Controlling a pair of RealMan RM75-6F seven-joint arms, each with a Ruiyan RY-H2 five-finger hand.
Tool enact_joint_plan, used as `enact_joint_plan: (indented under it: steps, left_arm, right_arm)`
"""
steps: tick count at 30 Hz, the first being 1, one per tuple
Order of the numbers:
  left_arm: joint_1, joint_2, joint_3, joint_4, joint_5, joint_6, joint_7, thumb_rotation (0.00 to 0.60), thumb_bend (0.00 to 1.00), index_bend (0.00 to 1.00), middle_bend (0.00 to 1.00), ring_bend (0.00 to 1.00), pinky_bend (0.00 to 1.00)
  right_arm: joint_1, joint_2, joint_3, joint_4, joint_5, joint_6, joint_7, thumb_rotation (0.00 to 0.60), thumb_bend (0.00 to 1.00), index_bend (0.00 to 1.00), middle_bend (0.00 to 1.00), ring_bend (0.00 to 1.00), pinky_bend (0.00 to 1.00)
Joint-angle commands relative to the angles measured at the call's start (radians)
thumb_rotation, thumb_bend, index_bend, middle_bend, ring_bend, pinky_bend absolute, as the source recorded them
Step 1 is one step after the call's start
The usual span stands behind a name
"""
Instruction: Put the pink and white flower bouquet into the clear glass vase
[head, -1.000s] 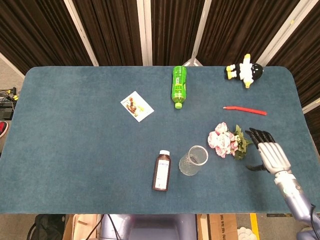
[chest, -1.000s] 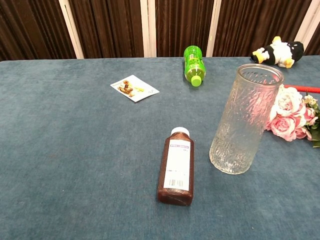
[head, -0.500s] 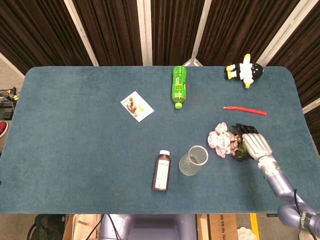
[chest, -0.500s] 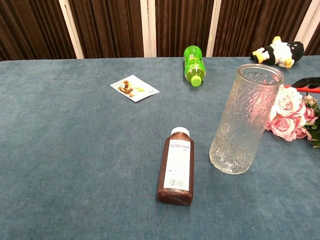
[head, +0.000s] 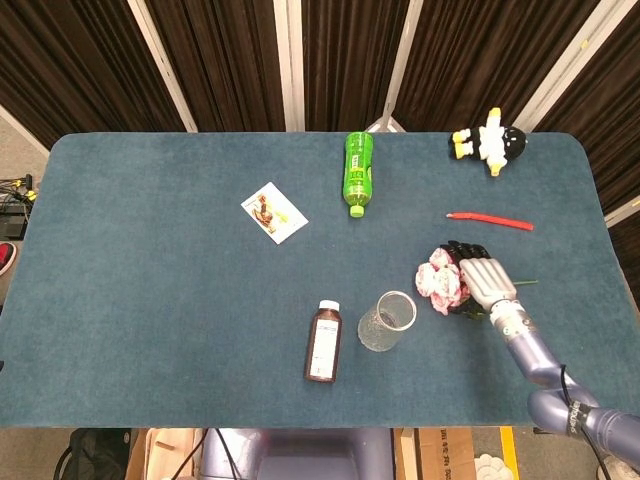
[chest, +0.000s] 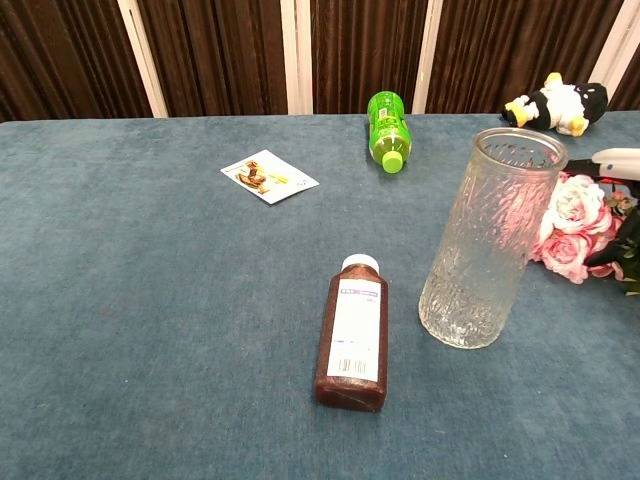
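One pink and white flower bouquet (head: 443, 283), lying on blue surface (head: 150, 290) right of clear glass vase (head: 387, 321); right robot hand (head: 484, 280) resting over its green stems, fingers nearly fully open, grasp unclear.

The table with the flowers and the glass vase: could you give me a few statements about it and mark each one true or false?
1. The glass vase stands upright with nothing in it. True.
2. The bouquet is already in the vase. False: it lies on the table beside it.
3. The right hand is over the bouquet's stem end. True.
4. The brown bottle stands upright. False: it lies on its side.
5. The green bottle lies on its side. True.
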Motion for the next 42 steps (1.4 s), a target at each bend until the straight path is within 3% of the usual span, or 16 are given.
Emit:
enact_joint_plan:
  steps: [1, 11, 15, 18, 24, 36, 42]
  left_arm:
    - [0.0, 0.0, -0.002, -0.001, -0.004, 0.0, 0.001, 0.6, 0.18, 0.15, 0.0, 0.0, 0.0]
    - [-0.003, 0.0, -0.006, -0.003, -0.013, -0.005, 0.005, 0.6, 0.18, 0.15, 0.0, 0.0, 0.0]
    - [-0.005, 0.0, -0.008, -0.003, -0.018, -0.009, 0.007, 0.6, 0.18, 0.15, 0.0, 0.0, 0.0]
    - [-0.007, -0.001, -0.008, -0.004, -0.018, -0.011, 0.012, 0.6, 0.18, 0.15, 0.0, 0.0, 0.0]
    - [-0.011, -0.004, -0.004, -0.007, -0.014, -0.018, 0.023, 0.6, 0.18, 0.15, 0.0, 0.0, 0.0]
    - [-0.01, -0.002, 0.0, -0.01, -0.008, -0.016, 0.02, 0.6, 0.18, 0.15, 0.0, 0.0, 0.0]
    - [-0.01, 0.002, -0.001, -0.009, -0.01, -0.019, 0.009, 0.6, 0.18, 0.15, 0.0, 0.0, 0.0]
  right_arm:
    - [0.013, -0.017, -0.007, 0.012, 0.004, -0.008, -0.012, 0.6, 0.11, 0.09, 0.08, 0.08, 0.0]
    - [0.054, -0.094, -0.002, 0.097, 0.052, -0.007, -0.062, 0.6, 0.11, 0.14, 0.17, 0.24, 0.02]
    - [0.065, -0.116, 0.001, 0.132, 0.071, -0.012, -0.069, 0.6, 0.13, 0.17, 0.18, 0.39, 0.17]
    - [0.068, -0.128, 0.004, 0.157, 0.076, -0.005, -0.069, 0.6, 0.22, 0.21, 0.2, 0.51, 0.31]
    - [0.064, -0.127, 0.012, 0.174, 0.04, 0.017, -0.024, 0.6, 0.32, 0.25, 0.27, 0.67, 0.51]
    - [0.061, -0.029, 0.082, 0.077, -0.08, 0.048, 0.235, 0.6, 0.32, 0.28, 0.29, 0.7, 0.55]
    - [0.075, 0.025, 0.193, -0.038, -0.03, 0.068, 0.377, 0.6, 0.32, 0.29, 0.29, 0.7, 0.55]
